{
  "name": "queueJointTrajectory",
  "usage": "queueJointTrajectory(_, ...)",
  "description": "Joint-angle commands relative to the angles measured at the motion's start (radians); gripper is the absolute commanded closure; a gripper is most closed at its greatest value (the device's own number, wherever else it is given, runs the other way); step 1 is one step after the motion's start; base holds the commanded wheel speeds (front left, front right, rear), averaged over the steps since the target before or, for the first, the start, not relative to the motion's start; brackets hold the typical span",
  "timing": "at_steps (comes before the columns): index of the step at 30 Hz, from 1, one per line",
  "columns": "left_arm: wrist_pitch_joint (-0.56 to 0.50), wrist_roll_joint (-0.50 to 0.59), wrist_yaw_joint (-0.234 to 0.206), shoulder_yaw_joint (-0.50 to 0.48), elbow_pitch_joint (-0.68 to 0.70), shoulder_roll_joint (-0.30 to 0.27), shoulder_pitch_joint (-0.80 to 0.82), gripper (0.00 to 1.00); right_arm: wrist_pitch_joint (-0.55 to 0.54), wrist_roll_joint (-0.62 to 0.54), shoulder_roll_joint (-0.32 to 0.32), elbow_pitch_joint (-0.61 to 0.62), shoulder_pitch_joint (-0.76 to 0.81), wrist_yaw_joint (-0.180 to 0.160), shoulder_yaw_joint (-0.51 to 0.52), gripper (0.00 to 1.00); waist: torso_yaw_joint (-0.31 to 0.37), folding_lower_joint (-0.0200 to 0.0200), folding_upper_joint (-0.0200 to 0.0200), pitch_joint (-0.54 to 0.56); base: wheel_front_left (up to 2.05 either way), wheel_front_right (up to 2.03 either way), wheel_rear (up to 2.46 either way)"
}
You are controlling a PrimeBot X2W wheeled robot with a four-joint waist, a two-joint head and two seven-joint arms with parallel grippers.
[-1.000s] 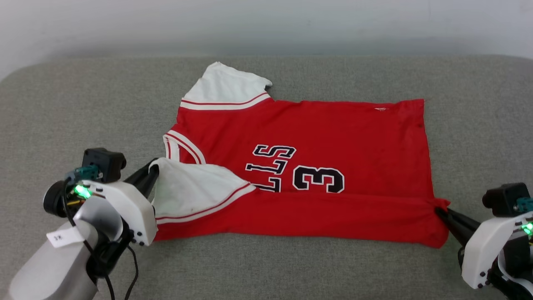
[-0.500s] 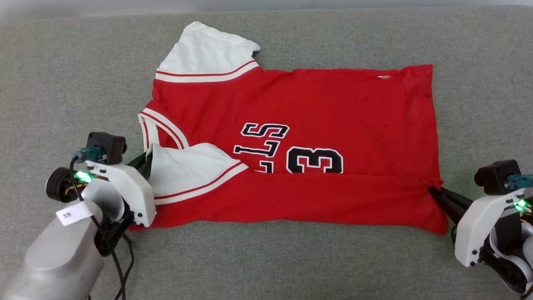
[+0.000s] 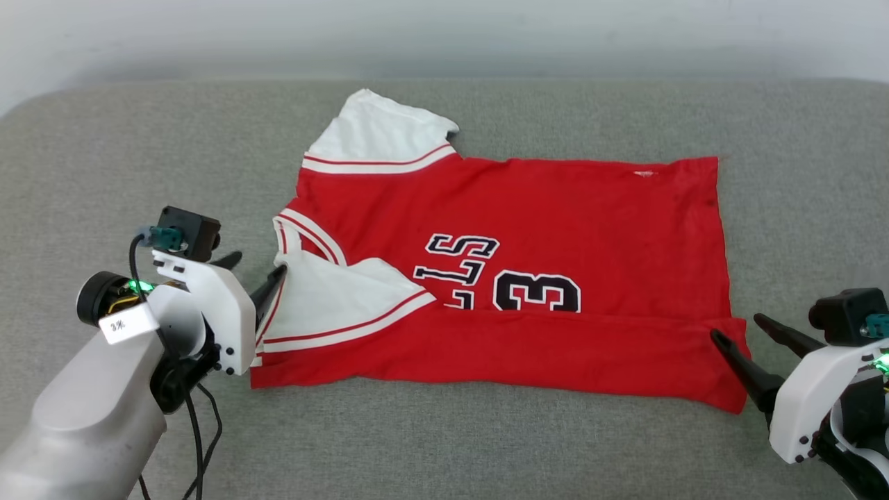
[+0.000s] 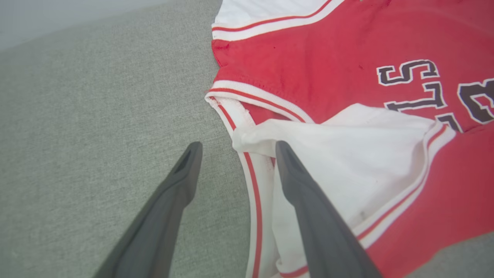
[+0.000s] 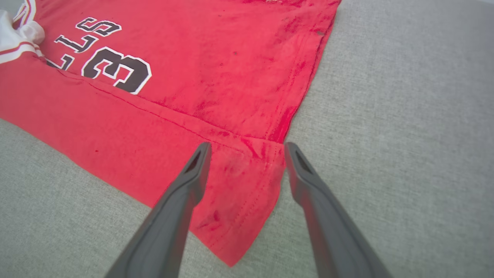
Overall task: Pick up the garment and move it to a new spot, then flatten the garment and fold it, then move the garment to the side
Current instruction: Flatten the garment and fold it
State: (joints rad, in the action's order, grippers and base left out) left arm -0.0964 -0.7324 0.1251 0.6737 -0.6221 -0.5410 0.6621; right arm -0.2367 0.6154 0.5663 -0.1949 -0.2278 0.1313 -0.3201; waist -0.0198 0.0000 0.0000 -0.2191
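**A:** Where has it got to?

**B:** The red jersey (image 3: 514, 229) lies flat in the middle of the grey cushion (image 3: 486, 444), collar at nine o'clock and hem at three. The long edge at six o'clock is folded up over the chest and half covers the number (image 3: 535, 293). The near white sleeve (image 3: 333, 298) lies on top.

**A:** Are the grippers holding anything?

**B:** No. The left gripper (image 3: 258, 264) sits at the collar end with its jaws spread wide, one finger over that sleeve and the other over bare cushion. I can't tell whether it touches cloth. The right gripper (image 3: 737, 326) is just as wide, straddling the hem corner at about four o'clock, and it's empty.

**A:** So the far side comes next?

**B:** I'd think so. To do it well, one gripper should pinch by the far sleeve (image 3: 378, 135) at eleven o'clock and the other the hem corner at one. They should lift together and stay low, keeping that edge taut between them. Then they can bring it straight toward six so it lands square on the folded band. If either side lags, the fold will skew.
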Motion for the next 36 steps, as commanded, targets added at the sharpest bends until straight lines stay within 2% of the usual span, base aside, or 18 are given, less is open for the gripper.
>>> queueJointTrajectory(1, -0.071, -0.036, 0.003, 0.018, 0.019, -0.012, 0.017, 0.00, -0.004, -0.012, 0.000, 0.015, 0.022, -0.001, 0.012, 0.00, -0.015, 0.0000, 0.0000, 0.033, 0.00, 0.00, 0.00)
queueJointTrajectory(10, -0.464, -0.198, 0.004, 0.098, 0.139, -0.090, 0.082, 0.00, -0.050, -0.033, -0.028, 0.048, 0.052, -0.001, 0.031, 0.00, -0.023, 0.0000, 0.0000, 0.070, 0.00, 0.00, 0.00)
queueJointTrajectory(16, -0.621, -0.250, 0.004, 0.134, 0.154, -0.109, 0.079, 0.00, -0.063, -0.037, -0.036, 0.064, 0.049, -0.001, 0.030, 0.00, -0.008, 0.0000, 0.0000, 0.063, 0.00, 0.00, 0.00)
queueJointTrajectory(25, -0.659, -0.244, 0.002, 0.186, 0.098, -0.112, 0.019, 0.00, -0.065, -0.042, -0.044, 0.074, 0.017, -0.001, 0.021, 0.00, 0.030, 0.0000, 0.0000, 0.013, 0.00, 0.00, 0.00)
queueJointTrajectory(33, -0.644, -0.275, 0.001, 0.219, 0.011, -0.061, -0.037, 0.00, -0.064, -0.040, -0.044, 0.068, -0.002, -0.001, 0.014, 0.00, 0.044, 0.0000, 0.0000, -0.015, 0.00, 0.00, 0.00)
queueJointTrajectory(34, -0.639, -0.280, 0.002, 0.219, 0.004, -0.054, -0.039, 0.36, -0.065, -0.039, -0.041, 0.067, -0.005, -0.001, 0.015, 0.00, 0.044, 0.0000, 0.0000, -0.014, 0.00, 0.00, 0.00)
queueJointTrajectory(35, -0.633, -0.286, 0.002, 0.222, 0.002, -0.048, -0.040, 0.92, -0.066, -0.039, -0.040, 0.067, -0.009, -0.001, 0.016, 0.00, 0.045, 0.0000, 0.0000, -0.012, 0.00, 0.00, 0.00)
queueJointTrajectory(36, -0.627, -0.296, 0.002, 0.224, 0.003, -0.043, -0.043, 1.00, -0.069, -0.038, -0.039, 0.067, -0.013, -0.001, 0.016, 0.00, 0.045, 0.0000, 0.0000, -0.008, 0.00, 0.00, 0.00)
